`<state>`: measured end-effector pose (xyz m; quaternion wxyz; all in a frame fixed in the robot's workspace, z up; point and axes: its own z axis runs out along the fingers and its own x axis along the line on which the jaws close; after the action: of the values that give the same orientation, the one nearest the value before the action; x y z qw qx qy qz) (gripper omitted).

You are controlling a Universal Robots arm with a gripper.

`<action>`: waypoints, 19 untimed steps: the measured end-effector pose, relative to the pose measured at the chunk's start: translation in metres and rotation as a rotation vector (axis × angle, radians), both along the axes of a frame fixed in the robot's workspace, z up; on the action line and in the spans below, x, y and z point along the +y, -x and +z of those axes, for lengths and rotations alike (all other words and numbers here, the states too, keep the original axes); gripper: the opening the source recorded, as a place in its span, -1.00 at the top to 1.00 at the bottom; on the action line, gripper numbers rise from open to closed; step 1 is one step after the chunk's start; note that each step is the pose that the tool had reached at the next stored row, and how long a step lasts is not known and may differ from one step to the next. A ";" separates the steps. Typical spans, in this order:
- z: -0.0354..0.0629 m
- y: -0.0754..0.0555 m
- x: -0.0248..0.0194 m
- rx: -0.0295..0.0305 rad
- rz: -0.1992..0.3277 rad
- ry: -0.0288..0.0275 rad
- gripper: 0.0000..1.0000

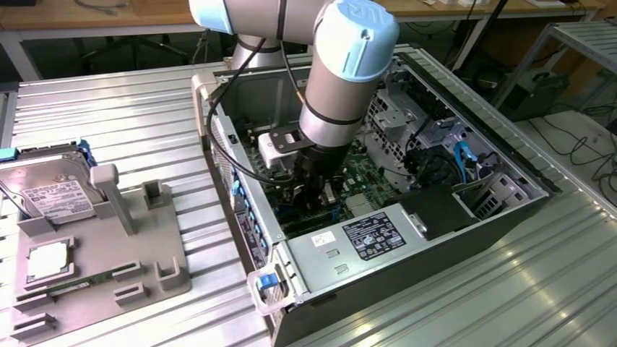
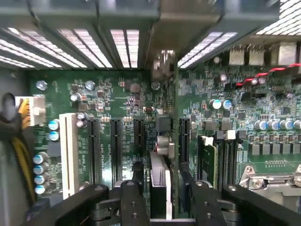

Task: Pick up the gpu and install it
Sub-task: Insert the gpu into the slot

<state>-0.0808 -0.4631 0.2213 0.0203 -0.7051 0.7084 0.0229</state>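
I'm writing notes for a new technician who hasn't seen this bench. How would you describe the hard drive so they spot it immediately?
Start at the open computer case, then look to the exterior view's left for the grey fixture plate on the ribbed metal table. The hard drive sits at its far end. It is a boxy silver block with a white label, much bulkier than the square silver chip and the narrow green memory stick nearer the camera.

The top of the robot arm (image 1: 333,65) was cut off by the upper edge of the exterior view. The pincer (image 1: 313,195) was sunk inside the computer case (image 1: 386,289), and its tips were hidden among dark parts. In the wrist view, the gpu (image 2: 159,181) was seen edge-on between the pincer fingers (image 2: 129,200), and its lower part was cut off. Whether it was touched could not be told. The hard drive (image 1: 48,191) was partly cut off at the exterior view's left.
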 end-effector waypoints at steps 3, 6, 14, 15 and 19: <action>0.0150 0.000 0.0001 -0.0039 0.000 0.0010 0.17; 0.0291 0.000 0.0001 -0.0077 0.000 0.0011 0.17; 0.0620 0.000 0.0002 -0.0205 0.000 0.0009 0.20; 0.0619 0.000 0.0002 -0.0205 0.000 0.0009 0.33; 0.0620 0.000 0.0002 -0.0204 0.000 0.0010 0.58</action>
<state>-0.0810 -0.4630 0.2834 0.0272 -0.7053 0.7082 0.0154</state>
